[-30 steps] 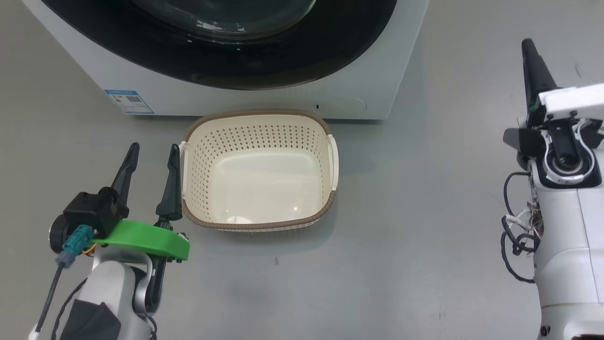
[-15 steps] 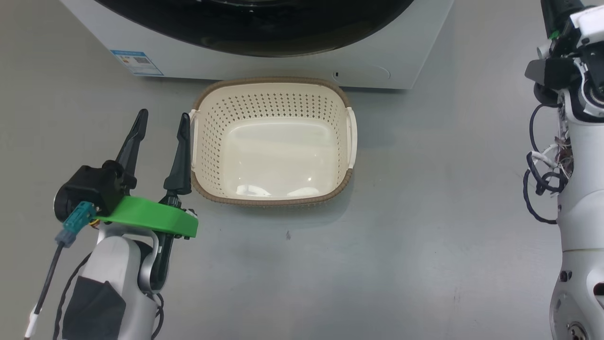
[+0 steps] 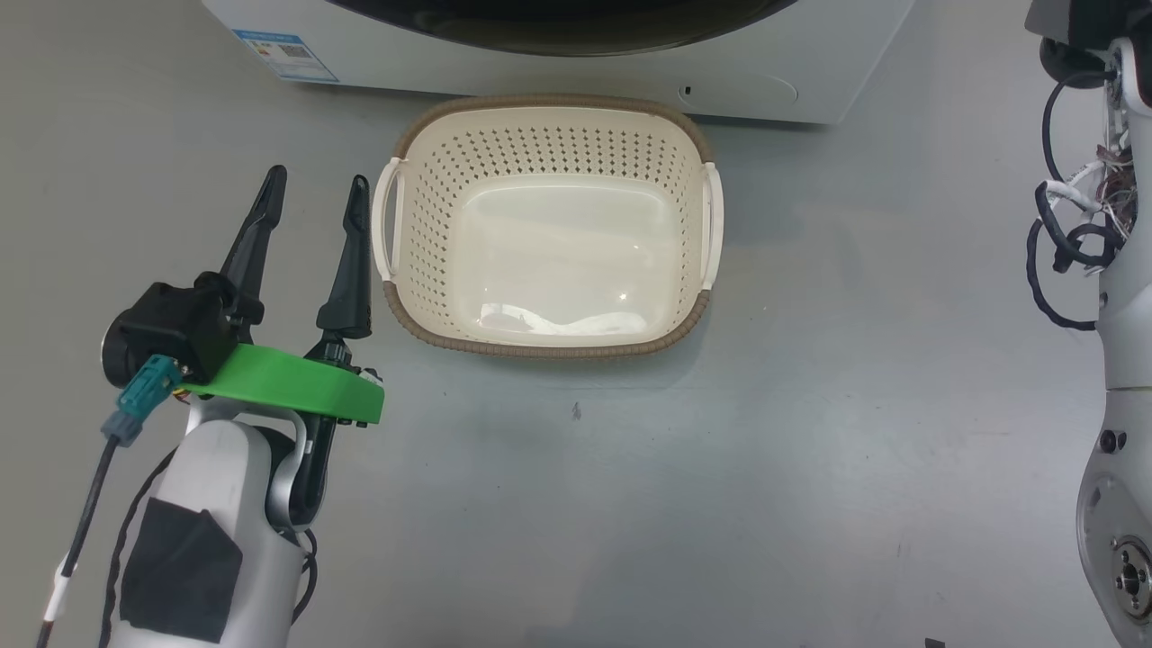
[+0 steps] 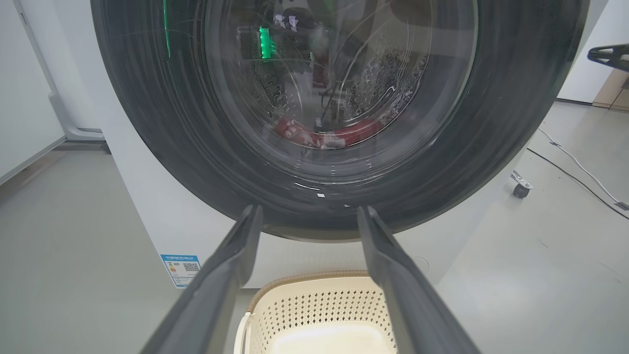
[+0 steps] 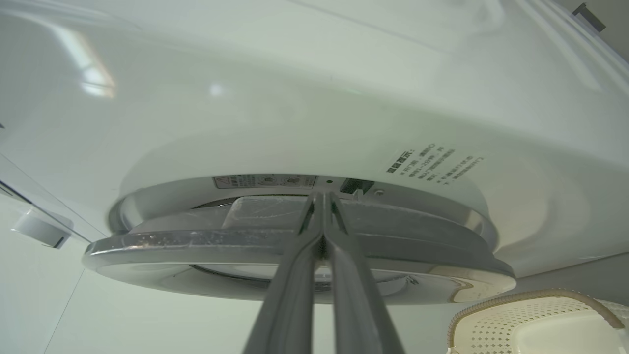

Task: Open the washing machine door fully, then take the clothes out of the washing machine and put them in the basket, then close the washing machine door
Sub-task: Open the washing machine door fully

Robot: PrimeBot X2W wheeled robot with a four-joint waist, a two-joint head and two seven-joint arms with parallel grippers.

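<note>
Standing on the grey floor (image 3: 810, 405), the basket (image 3: 549, 349) sits just in front of the washing machine (image 3: 855, 54), at 12 o'clock from the centre of the head view. The left gripper (image 3: 317, 180) hovers at 9 o'clock of the basket, just beside its handle, fingers spread apart. In the left wrist view the washing machine door (image 4: 147, 147) covers the drum opening; the clothes (image 4: 319, 135) lie inside the drum, behind the glass at 6 o'clock of the window. In the right wrist view the right gripper (image 5: 322, 196) has its fingers pressed together, tips at the door's rim; contact cannot be determined. A black slot (image 5: 356, 186) lies at 2 o'clock of the tips.
</note>
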